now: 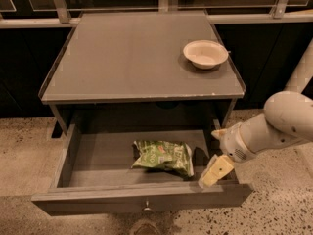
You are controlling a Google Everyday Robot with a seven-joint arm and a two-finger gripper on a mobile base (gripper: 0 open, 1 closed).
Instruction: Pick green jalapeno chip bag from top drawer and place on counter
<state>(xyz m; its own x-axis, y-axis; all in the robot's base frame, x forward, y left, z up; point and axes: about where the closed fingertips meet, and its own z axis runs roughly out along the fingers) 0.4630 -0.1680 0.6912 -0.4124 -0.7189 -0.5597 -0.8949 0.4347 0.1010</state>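
Note:
The green jalapeno chip bag [164,156] lies flat on the bottom of the open top drawer [98,153], a little right of its middle. The gripper [213,173] hangs over the drawer's right front corner, just right of the bag and apart from it, on a white arm that comes in from the right. The counter [127,58] is the grey top of the cabinet above the drawer. The drawer's knob [146,208] shows on its front.
A white bowl [205,54] stands on the counter's back right part. A metal rail and dark panels run behind the cabinet. Speckled floor lies to both sides and in front.

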